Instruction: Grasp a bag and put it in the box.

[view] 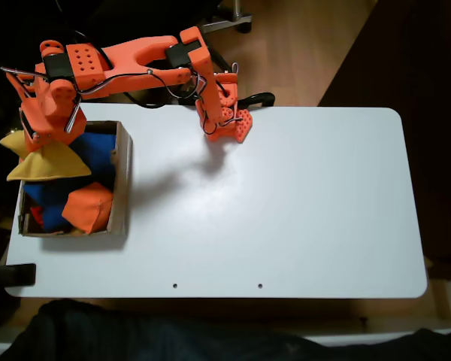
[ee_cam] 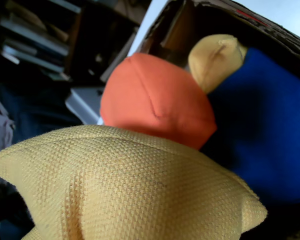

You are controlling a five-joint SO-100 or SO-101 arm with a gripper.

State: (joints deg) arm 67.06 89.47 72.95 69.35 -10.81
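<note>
In the fixed view we see the orange end effector (view: 39,139) poised above the far-left corner of the box (view: 123,180), a shallow brown cardboard tray at the left edge of the white tabletop (view: 286,203). The bag (view: 46,164), a yellow woven-fabric pillow with pointed corners, sits directly beneath it; it seems pinched in the end effector, though the fingers are hidden. In the wrist view the bag (ee_cam: 125,195) shows its coarse weave up close, above an orange beanbag (ee_cam: 155,100), a blue beanbag (ee_cam: 265,130) and another yellow beanbag (ee_cam: 215,57).
</note>
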